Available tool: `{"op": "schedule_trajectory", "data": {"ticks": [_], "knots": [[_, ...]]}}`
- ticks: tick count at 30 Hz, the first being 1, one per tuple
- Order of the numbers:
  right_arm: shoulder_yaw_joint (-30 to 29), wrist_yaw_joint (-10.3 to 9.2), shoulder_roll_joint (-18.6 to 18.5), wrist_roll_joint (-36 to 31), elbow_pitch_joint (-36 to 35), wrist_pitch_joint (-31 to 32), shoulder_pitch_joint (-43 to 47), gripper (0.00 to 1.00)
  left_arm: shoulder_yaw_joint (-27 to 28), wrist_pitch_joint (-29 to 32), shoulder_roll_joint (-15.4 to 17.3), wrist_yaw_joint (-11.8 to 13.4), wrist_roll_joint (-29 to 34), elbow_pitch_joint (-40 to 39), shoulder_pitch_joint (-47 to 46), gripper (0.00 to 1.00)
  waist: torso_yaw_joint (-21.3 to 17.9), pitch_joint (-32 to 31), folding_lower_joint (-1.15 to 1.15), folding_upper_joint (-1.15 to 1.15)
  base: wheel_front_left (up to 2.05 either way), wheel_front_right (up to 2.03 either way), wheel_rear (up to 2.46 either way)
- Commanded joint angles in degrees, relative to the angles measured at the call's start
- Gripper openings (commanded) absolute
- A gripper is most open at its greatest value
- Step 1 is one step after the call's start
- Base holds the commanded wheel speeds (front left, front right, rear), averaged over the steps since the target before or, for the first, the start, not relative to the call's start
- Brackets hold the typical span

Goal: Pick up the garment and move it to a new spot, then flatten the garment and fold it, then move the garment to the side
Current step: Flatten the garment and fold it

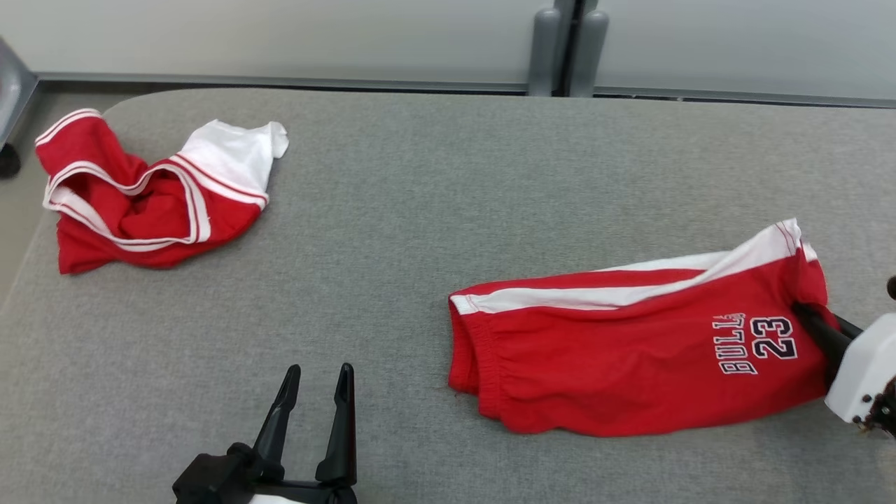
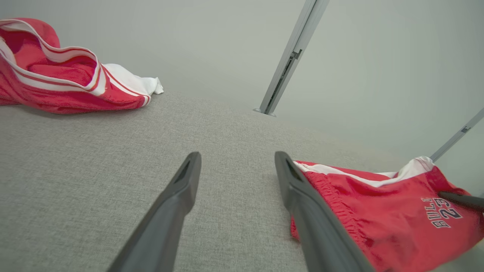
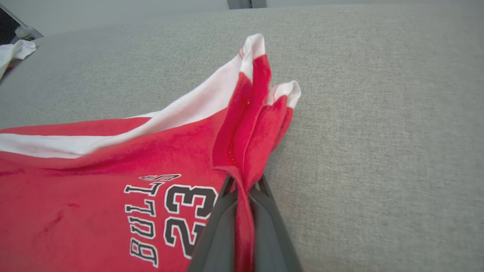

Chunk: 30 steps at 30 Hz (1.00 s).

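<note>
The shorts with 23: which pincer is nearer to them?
Right. The right pincer is shut on one end of the shorts; the left pincer is open, apart from their other end.

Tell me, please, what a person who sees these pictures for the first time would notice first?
The red shorts with the number 23 lie at the right of the grey table, and the right hand is shut on their right edge. A crumpled red and white garment lies at the far left, and the left hand stands open near the front edge.
</note>
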Motion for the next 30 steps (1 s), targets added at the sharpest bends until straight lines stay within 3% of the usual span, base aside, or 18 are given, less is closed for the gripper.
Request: {"op": "schedule_trajectory", "data": {"ticks": [1,12,15,21,24,27,30], "knots": [[-0.5,-0.02,-0.6,0.2,-0.3,0.1,1.1,0.0,0.4,0.0,0.2,-0.2,0.5,0.0,0.4,1.0,-2.5,-2.1,0.0,0.0,0.0,0.0,0.0],[-10.9,-0.02,-0.3,-0.6,3.9,-0.5,6.4,0.0,1.7,0.0,0.2,-1.9,2.0,0.9,1.8,1.0,-4.6,-2.4,0.0,0.0,0.0,0.0,0.0],[-11.9,-0.02,-0.5,-1.7,1.7,-1.7,6.3,0.0,1.0,0.0,0.2,-1.7,1.3,1.0,2.1,1.0,-4.2,-2.9,0.0,0.0,0.0,0.0,0.0],[-8.1,-0.01,2.2,1.0,-13.2,1.2,9.0,0.0,0.5,0.0,0.2,-0.7,0.1,0.4,3.1,1.0,-4.0,-4.1,0.0,0.0,0.0,0.0,0.0],[-4.3,-0.01,4.2,-1.2,-20.1,4.2,9.1,0.0,0.5,0.0,0.2,-0.4,-0.4,-0.2,2.7,1.0,-4.4,-3.5,0.0,0.0,0.0,0.0,0.0],[-1.2,0.01,9.0,-3.1,-22.4,6.3,6.9,0.0,-0.2,0.0,0.2,-0.6,-0.6,0.0,1.4,1.0,-4.4,-2.7,0.0,0.0,0.0,0.0,0.0],[2.3,-0.01,13.9,-7.0,-20.3,7.5,4.7,0.0,-1.0,0.0,0.2,-0.8,-0.5,0.6,0.6,1.0,-4.0,-2.0,0.0,0.0,0.0,0.0,0.0]]}}
